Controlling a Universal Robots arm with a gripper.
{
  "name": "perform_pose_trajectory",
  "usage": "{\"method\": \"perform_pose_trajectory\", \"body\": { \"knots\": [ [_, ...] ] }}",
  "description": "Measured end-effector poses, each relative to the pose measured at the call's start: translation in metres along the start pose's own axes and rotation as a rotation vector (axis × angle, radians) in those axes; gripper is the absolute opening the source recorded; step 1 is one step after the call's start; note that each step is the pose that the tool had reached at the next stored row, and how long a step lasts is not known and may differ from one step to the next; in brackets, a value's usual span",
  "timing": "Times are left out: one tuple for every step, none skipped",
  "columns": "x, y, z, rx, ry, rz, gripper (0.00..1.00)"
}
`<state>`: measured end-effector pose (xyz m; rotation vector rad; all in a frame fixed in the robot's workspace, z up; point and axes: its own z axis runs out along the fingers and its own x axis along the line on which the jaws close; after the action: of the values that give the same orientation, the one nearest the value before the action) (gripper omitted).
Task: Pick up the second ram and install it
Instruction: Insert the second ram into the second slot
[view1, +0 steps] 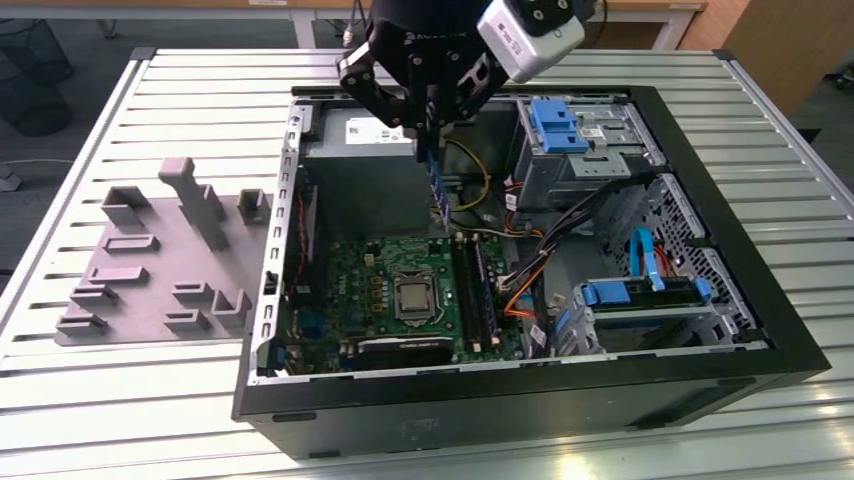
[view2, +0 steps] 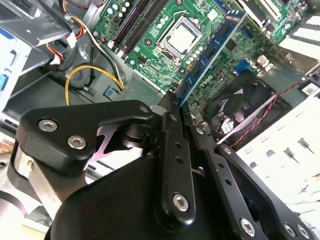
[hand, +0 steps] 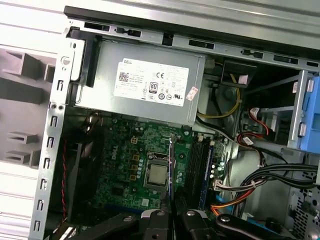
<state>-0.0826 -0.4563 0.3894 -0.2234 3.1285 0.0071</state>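
My gripper (view1: 429, 128) hangs over the open computer case (view1: 534, 400) and is shut on the second ram (view1: 435, 190). The ram is a narrow blue board that points down toward the green motherboard (view1: 387, 290). In the second wrist view the ram (view2: 210, 55) reaches out from between the black fingertips (view2: 172, 107), above the silver processor (view2: 180, 36). In the first wrist view the ram (hand: 171, 165) shows edge-on over the processor (hand: 157, 173), held clear of the board. The black memory slots (hand: 196, 165) lie just beside it. The slots (view1: 477, 290) also show in the exterior view.
A grey power supply (hand: 150, 85) fills the case's far end. Yellow and orange cables (view1: 514, 270) cross beside the slots. Blue drive bays (view1: 561, 125) stand on the exterior view's right. A black fan (view2: 240, 105) sits by the board. A grey fixture plate (view1: 147, 260) lies outside the case on the slatted table.
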Motion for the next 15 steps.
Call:
{"method": "perform_pose_trajectory", "body": {
  "knots": [
    [0.0000,0.0000,0.0000,0.0000,0.0000,0.001,0.14],
    [0.0000,0.0000,0.0000,0.0000,0.0000,0.001,0.14],
    [0.0000,0.0000,0.0000,0.0000,0.0000,0.007,0.14],
    [0.0000,0.0000,0.0001,0.0001,-0.0001,0.025,0.14],
    [0.0000,0.0000,0.0003,0.0001,-0.0002,0.041,0.14],
    [0.0000,0.0000,0.0003,0.0002,-0.0003,0.056,0.14],
    [0.0000,0.0000,0.0003,0.0003,-0.0003,0.063,0.14],
    [0.0000,0.0000,0.0003,0.0003,-0.0003,0.064,0.14],
    [0.0000,0.0000,0.0003,0.0003,-0.0003,0.064,0.14],
    [0.0000,0.0001,0.0003,0.0003,-0.0003,0.064,0.14],
    [0.0000,0.0001,0.0003,0.0003,-0.0003,0.065,0.14],
    [0.0000,0.0001,0.0003,0.0003,-0.0003,0.065,0.14],
    [0.0000,0.0001,0.0003,0.0003,-0.0003,0.065,0.14],
    [0.0000,0.0001,0.0003,0.0003,-0.0003,0.065,0.14],
    [0.0000,0.0001,0.0003,0.0003,-0.0003,0.065,0.14]
  ]
}}
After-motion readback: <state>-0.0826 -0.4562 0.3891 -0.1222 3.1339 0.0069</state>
